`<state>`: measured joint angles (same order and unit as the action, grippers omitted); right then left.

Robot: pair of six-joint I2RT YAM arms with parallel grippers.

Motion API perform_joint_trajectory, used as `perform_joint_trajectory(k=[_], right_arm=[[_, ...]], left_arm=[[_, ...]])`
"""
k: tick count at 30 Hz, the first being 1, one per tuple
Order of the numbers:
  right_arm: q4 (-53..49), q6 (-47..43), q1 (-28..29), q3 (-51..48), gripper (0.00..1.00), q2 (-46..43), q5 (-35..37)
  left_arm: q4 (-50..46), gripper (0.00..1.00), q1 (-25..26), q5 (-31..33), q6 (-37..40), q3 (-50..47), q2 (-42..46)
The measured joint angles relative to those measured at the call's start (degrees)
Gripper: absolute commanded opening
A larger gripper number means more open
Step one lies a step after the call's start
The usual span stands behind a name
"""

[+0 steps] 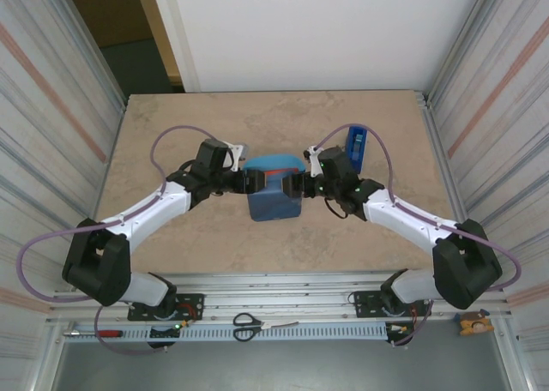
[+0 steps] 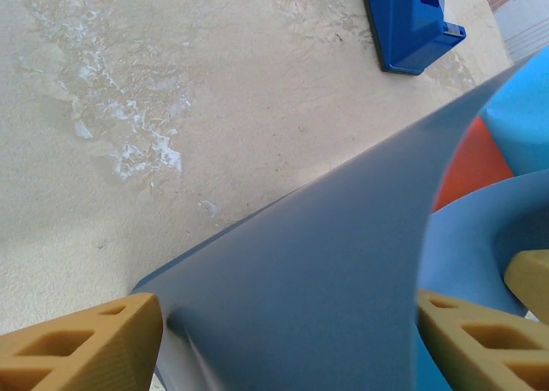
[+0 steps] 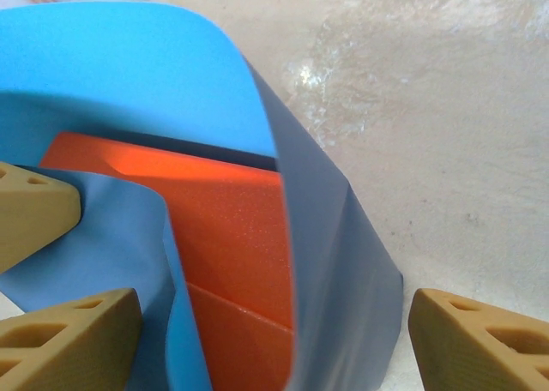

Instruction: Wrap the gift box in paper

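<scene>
On the worktop (image 1: pixel 189 117), the left tool (image 2: pixel 289 322), jaws spread wide, straddles a raised flap of the paper (image 2: pixel 326 262); the right tool (image 3: pixel 274 309), likewise spread, straddles the half-wrapped gift box (image 3: pixel 240 228), gripping nothing

one gift box (image 1: pixel 276 178), one paper (image 1: pixel 273 206), one dispenser (image 1: pixel 356 144)

A beige stone-patterned table (image 1: pixel 171 134) with a flat, marbled top carries everything. At its centre, reaching towards 6 o'clock, lies a thin blue paper sheet (image 1: pixel 273 207), slate blue on the outer face and lighter blue inside, its flaps curled up off the surface around an orange square box (image 3: pixel 232 228). At about 2 o'clock, apart from the sheet, a narrow blue plastic tape dispenser (image 1: pixel 357 145) lies flat on the top, pointing towards 12 o'clock. In the left wrist view, whitish scuffed patches (image 2: pixel 129 142) mark the bare surface.
</scene>
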<state>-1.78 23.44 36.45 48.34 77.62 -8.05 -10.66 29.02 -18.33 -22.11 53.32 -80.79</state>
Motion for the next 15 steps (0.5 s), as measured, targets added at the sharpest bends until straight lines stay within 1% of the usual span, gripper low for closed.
perform_joint_trajectory(k=[4, 6, 7, 10, 12, 15], right_arm=[[2.1, 0.1, 0.7, -0.2, 0.78, 0.3, 0.9], [3.1, 0.1, 0.7, -0.2, 0.75, 1.0, 1.6], [3.5, 0.4, 0.7, -0.2, 0.73, 1.4, 1.9], [4.6, 1.8, 0.9, -0.2, 0.62, 2.2, 1.8], [4.9, 2.7, 1.2, -0.2, 0.58, 2.3, 2.4], [6.5, 4.1, 1.2, -0.8, 0.57, 2.6, 2.8]], left_arm=[[0.0, 0.7, 0.0, 0.0, 0.0, 0.0, 0.0], [0.0, 0.7, 0.0, 0.0, 0.0, 0.0, 0.0], [0.0, 0.7, 0.0, 0.0, 0.0, 0.1, 0.0], [-0.1, 0.71, 0.0, 0.6, 0.0, 0.3, 0.0], [-0.5, 0.75, 0.0, 0.9, 0.1, 0.5, 0.0], [-1.4, 0.84, 0.0, 1.0, 0.1, 0.8, 0.7]])
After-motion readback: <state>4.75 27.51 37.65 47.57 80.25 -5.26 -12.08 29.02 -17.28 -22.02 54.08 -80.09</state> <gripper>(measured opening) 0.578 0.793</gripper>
